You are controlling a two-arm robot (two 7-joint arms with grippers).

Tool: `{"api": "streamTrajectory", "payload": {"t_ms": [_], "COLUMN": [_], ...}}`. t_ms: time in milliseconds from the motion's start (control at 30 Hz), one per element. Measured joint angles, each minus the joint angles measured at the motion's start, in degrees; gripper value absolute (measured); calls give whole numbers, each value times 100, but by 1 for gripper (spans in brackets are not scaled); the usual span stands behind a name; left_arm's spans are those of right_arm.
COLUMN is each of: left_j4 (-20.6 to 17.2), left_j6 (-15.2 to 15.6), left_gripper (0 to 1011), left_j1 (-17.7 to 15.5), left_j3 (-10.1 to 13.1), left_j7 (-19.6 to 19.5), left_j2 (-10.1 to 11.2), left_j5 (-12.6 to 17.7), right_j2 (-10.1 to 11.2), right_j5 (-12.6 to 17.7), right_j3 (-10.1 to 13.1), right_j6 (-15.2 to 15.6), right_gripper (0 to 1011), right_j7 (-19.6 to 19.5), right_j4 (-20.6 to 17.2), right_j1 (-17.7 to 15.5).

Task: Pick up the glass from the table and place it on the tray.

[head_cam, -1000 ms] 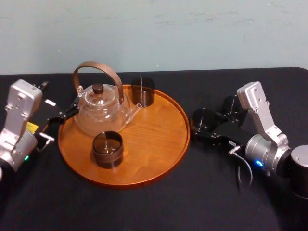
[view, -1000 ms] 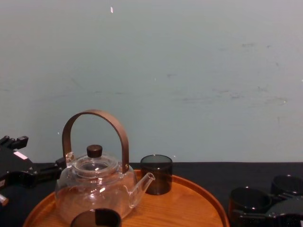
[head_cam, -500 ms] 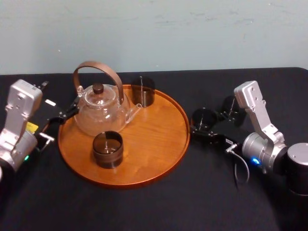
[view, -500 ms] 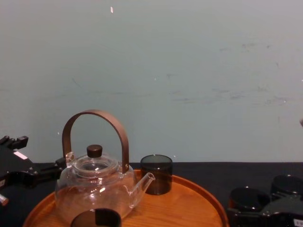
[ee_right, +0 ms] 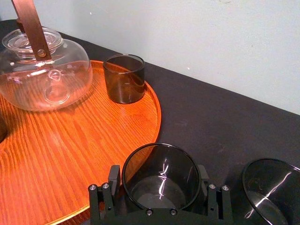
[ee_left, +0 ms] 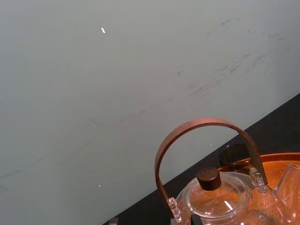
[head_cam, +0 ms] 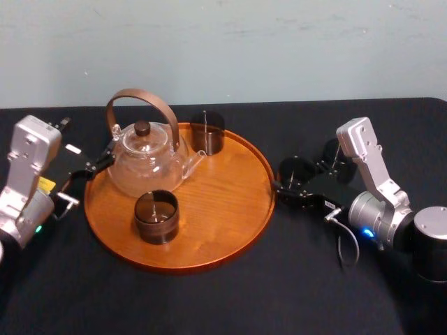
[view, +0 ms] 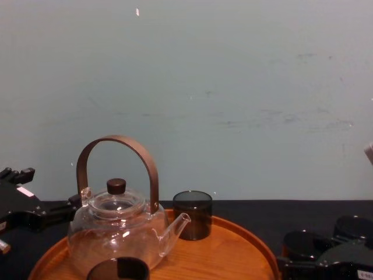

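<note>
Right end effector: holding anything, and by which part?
Right end effector holds nothing; its open fingers are on opposite sides of the glass, on the table beside the tray. Left end effector sits parked by the tray.

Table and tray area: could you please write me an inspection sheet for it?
Surface: black matte table.
Job's things: glass standing on the table, right of the tray, not yet on it.
Clutter: teapot, back glass and front glass on the tray; spare glass on the table.
Claws: right claw around the glass; left claw idle beside the teapot.
Cables: grey cable at the right wrist.
Surroundings: scuffed pale wall behind.
</note>
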Motion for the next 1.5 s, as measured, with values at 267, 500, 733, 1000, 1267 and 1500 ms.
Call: {"api": "streamTrajectory", "payload": {"t_ms": [267, 500, 733, 1000, 1267, 1500], "left_j4": [0, 0, 0, 0, 0, 0], "left_j6": [0, 0, 0, 0, 0, 0], "left_gripper": [1001, 1001, 1001, 1001, 1001, 1001], "left_j1": [0, 0, 0, 0, 0, 0], "left_j3": [0, 0, 0, 0, 0, 0], "left_j7": [0, 0, 0, 0, 0, 0], "left_j2": [0, 0, 0, 0, 0, 0], "left_j5": [0, 0, 0, 0, 0, 0], "right_j2": [4, 6, 8, 40, 176, 293], "right_j5": [5, 10, 16, 109, 173, 189], "right_j3": [4, 5, 6, 28, 29, -26], "right_j6": [9, 15, 18, 22, 145, 284], "right_gripper": [931, 905, 905, 905, 905, 905], "right_j7": [-3, -5, -6, 122, 179, 162], "right_j4": [-6, -11, -15, -70, -553, -1082], "right_j1": [0, -3, -7, -17, -107, -210]}}
